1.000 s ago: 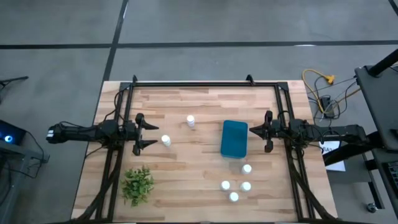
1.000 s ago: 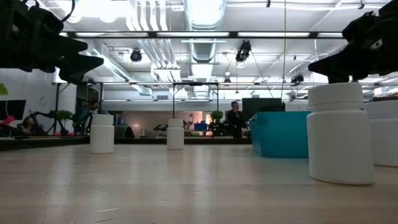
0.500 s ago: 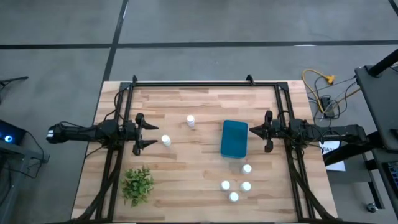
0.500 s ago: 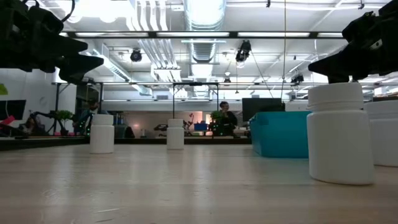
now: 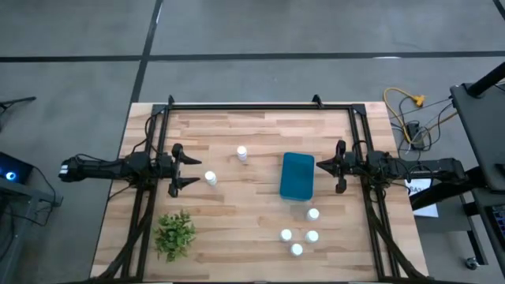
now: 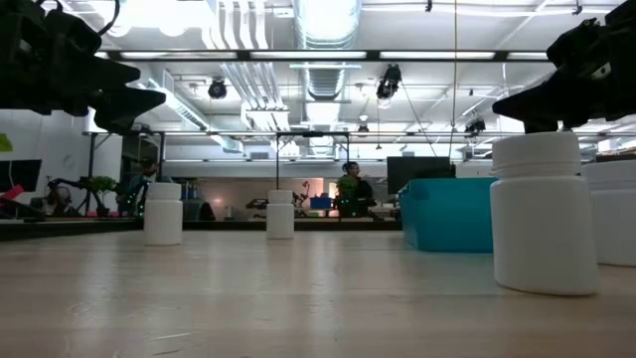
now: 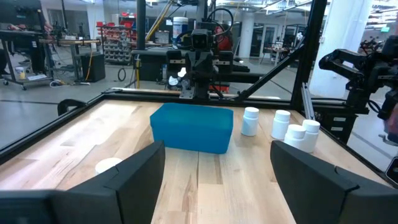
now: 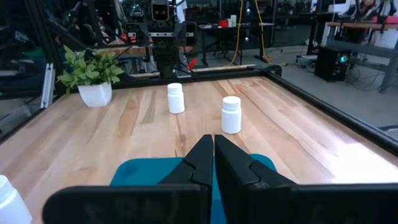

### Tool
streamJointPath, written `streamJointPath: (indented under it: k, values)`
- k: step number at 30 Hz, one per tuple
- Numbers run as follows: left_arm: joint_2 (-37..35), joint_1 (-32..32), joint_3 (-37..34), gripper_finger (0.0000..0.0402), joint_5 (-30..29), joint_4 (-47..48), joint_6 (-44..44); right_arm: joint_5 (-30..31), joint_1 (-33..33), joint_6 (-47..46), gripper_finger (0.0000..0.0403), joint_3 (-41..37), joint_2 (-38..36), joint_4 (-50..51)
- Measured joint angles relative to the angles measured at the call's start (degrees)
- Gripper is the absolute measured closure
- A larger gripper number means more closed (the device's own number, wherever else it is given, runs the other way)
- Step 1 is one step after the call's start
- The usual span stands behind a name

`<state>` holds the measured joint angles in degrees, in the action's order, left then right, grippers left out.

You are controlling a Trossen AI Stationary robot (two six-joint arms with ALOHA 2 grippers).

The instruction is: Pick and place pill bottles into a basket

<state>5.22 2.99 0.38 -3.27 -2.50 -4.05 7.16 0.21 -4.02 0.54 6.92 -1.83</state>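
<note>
Pill bottles stand upright on the wooden desk point(image 5: 252, 193) in two groups, none of them inside the basket point(image 5: 297, 176). Two bottles sit on the left half: one point(image 5: 241, 154) toward the far edge and one point(image 5: 211, 178) just in front of the left tool point(image 5: 192, 170). Four more are clustered near the front right: one point(image 5: 313, 214) just below the basket's near end, then one point(image 5: 286, 235), one point(image 5: 312, 236) and one point(image 5: 297, 249) close together nearer the front edge. The basket, a teal-blue rectangular bin with rounded corners, lies right of the desk's centre with its long side running front to back, and nothing shows inside it.

Left tool hovers over the left side of the desk with its two fingers spread wide apart, gripping nothing; its wrist view looks between those fingers toward the basket and the four bottles beyond. Right tool point(image 5: 333, 166) hangs just beside the basket's right side with its fingers pressed together, holding nothing; its wrist view shows the closed fingertips point(image 8: 212, 155) above the basket's teal surface.

A green leafy plant point(image 5: 174, 233) in a white pot stands near the front left corner. In the low view, a person point(image 6: 350, 189) is visible far off in the room behind the desk.
</note>
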Motion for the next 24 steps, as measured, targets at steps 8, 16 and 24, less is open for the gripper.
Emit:
streamJointPath:
  k: [8, 16, 24]
  values:
    - [0.01, 0.02, 0.00, 0.0127, 0.00, 0.00, 0.00, 0.16, -0.02, 14.19, 0.0394, 0.01, -0.02, 0.00]
    - [0.02, 0.00, 0.00, 0.0127, 0.00, 0.00, 0.00, 0.18, -0.02, 14.55, 0.0394, -0.01, 0.00, -0.04]
    - [0.00, 0.01, -0.01, 0.0127, 0.00, 0.00, 0.00, 0.20, -0.02, 17.58, 0.0394, 0.00, 0.00, -0.09]
